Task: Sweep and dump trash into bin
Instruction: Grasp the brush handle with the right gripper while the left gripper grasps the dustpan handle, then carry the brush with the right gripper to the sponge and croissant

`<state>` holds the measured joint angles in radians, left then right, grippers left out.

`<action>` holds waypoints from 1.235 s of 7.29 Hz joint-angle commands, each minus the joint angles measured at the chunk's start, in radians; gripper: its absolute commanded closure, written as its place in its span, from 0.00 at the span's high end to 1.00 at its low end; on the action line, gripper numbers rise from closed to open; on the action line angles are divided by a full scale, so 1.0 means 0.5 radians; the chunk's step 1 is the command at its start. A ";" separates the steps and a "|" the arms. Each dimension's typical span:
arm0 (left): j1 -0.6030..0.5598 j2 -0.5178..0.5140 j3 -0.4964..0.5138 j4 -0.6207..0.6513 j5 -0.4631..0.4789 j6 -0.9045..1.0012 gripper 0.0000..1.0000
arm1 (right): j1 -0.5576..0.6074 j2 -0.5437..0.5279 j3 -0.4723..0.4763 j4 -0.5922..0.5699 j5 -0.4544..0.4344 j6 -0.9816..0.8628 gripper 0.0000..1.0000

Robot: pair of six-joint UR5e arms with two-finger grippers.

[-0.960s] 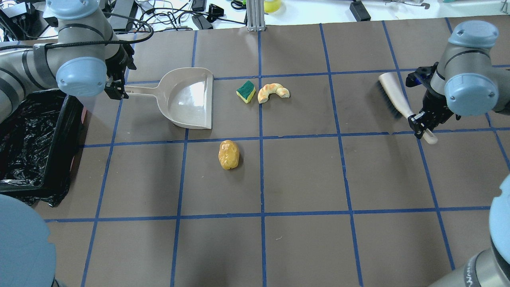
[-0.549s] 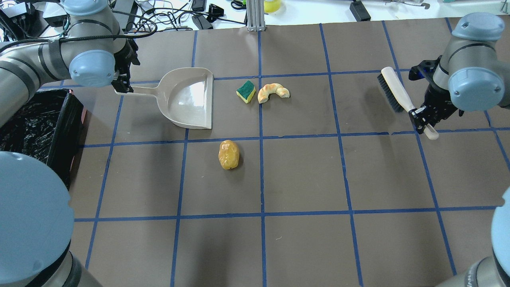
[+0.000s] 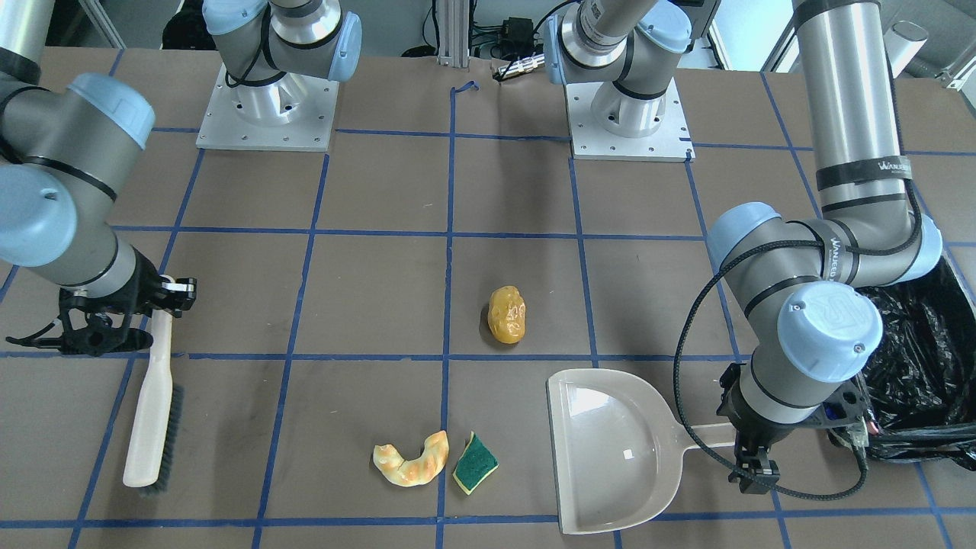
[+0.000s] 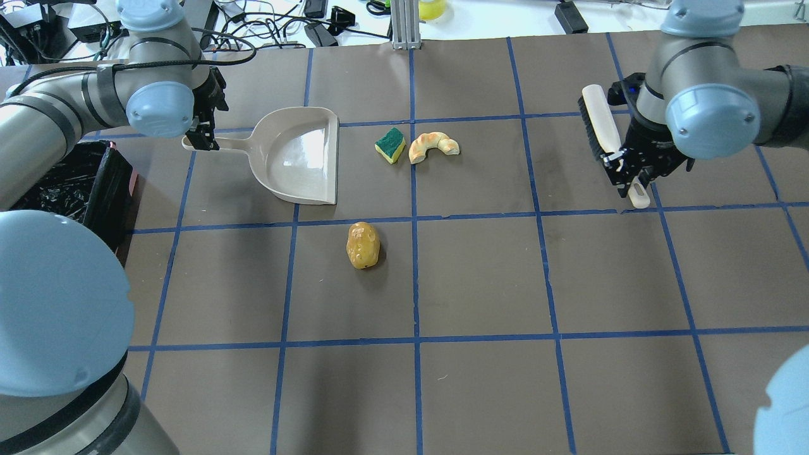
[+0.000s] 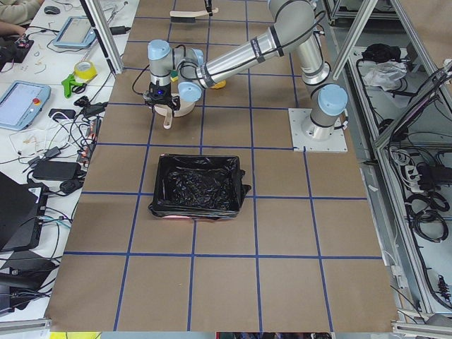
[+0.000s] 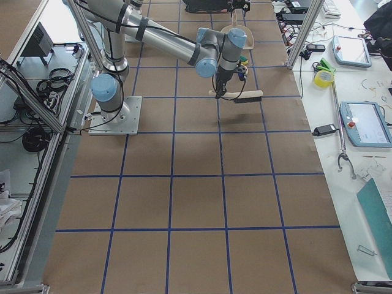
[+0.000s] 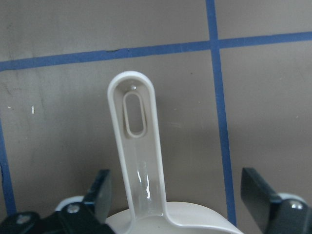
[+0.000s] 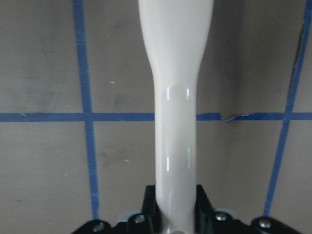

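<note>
The trash lies on the brown table: a potato-like lump (image 4: pixel 363 245), a croissant piece (image 4: pixel 433 146) and a green-and-yellow sponge wedge (image 4: pixel 390 145) just right of the beige dustpan (image 4: pixel 297 155). The bin (image 4: pixel 63 189), lined with a black bag, stands at the left edge. My left gripper (image 4: pixel 202 136) is open, and its fingers straddle the dustpan handle (image 7: pixel 139 161) without touching it. My right gripper (image 4: pixel 622 167) is shut on the handle (image 8: pixel 176 141) of the beige brush (image 4: pixel 597 123), far right of the trash.
Blue tape lines grid the table. Cables and equipment lie beyond the far edge (image 4: pixel 284 25). Both arm bases (image 3: pixel 267 107) are bolted at the robot's side. The bin also shows in the front-facing view (image 3: pixel 926 366), beside the left arm's elbow.
The right arm has carried the brush leftward and turned it more upright in the overhead view. The left gripper has shifted a little right and farther back along the dustpan handle.
</note>
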<state>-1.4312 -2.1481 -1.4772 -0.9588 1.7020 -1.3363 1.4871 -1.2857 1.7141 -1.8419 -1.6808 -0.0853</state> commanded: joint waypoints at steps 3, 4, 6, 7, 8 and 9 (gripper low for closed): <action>0.000 -0.057 0.003 0.000 0.023 -0.021 0.80 | 0.492 0.227 -0.194 0.018 0.125 0.826 0.04; 0.000 -0.054 0.006 0.018 0.020 -0.042 0.26 | 0.575 0.313 -0.277 0.021 0.167 0.991 0.04; 0.000 -0.036 0.006 0.046 -0.001 -0.036 0.00 | 0.646 0.384 -0.336 0.021 0.195 1.063 0.04; 0.000 -0.030 -0.009 0.095 -0.005 -0.024 0.00 | 0.676 0.390 -0.336 0.014 0.201 1.142 0.04; 0.000 -0.024 0.000 0.095 -0.002 -0.006 0.00 | 0.713 0.417 -0.345 0.005 0.214 1.161 0.04; 0.000 -0.014 -0.003 0.095 0.020 -0.009 0.00 | 0.723 0.433 -0.351 0.002 0.217 1.156 0.04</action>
<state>-1.4312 -2.1604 -1.4782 -0.9146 1.7039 -1.3436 1.8359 -1.0809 1.5431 -1.8377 -1.5763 0.4853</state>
